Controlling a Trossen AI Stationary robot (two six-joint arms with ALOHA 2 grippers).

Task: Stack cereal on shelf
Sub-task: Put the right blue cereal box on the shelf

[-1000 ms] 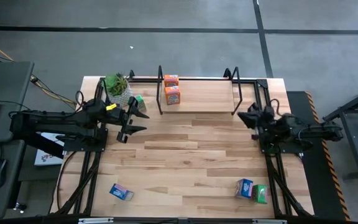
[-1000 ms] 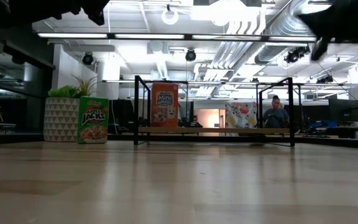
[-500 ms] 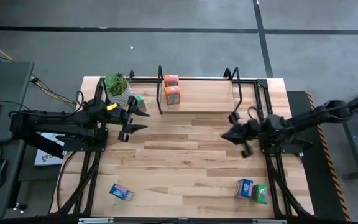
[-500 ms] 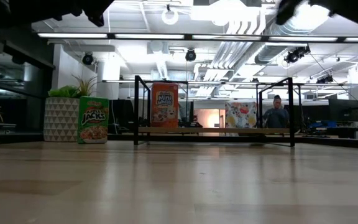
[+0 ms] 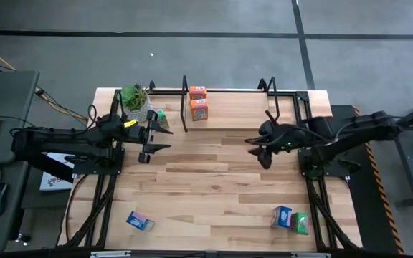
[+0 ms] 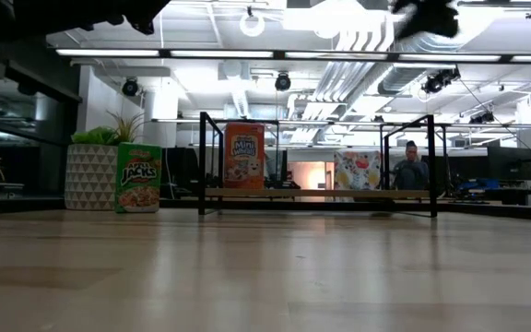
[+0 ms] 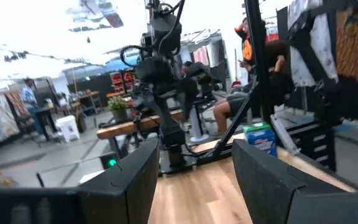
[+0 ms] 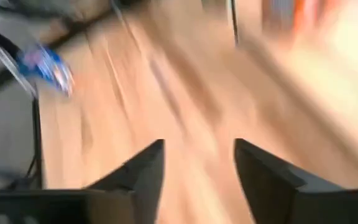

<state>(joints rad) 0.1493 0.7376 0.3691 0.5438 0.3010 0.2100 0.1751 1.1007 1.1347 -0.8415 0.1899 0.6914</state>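
Observation:
The black-rod shelf stands at the table's far middle. Two orange cereal boxes stand on its left end, and one shows upright in the low view. A green box stands on the table beside the plant. A blue box lies near the front left. A blue box and a green box lie at the front right. My left gripper hovers open left of centre. My right gripper hangs open right of centre, below the shelf's right end frame. Neither holds anything.
A potted green plant stands at the far left, next to the green box. Bare wooden tabletop lies between the two grippers and the front boxes. A person sits in the room beyond the shelf.
My right arm has unfolded from the table's right edge and carried its gripper toward the table's left, out over the wood in front of the shelf's right end. The boxes have not moved.

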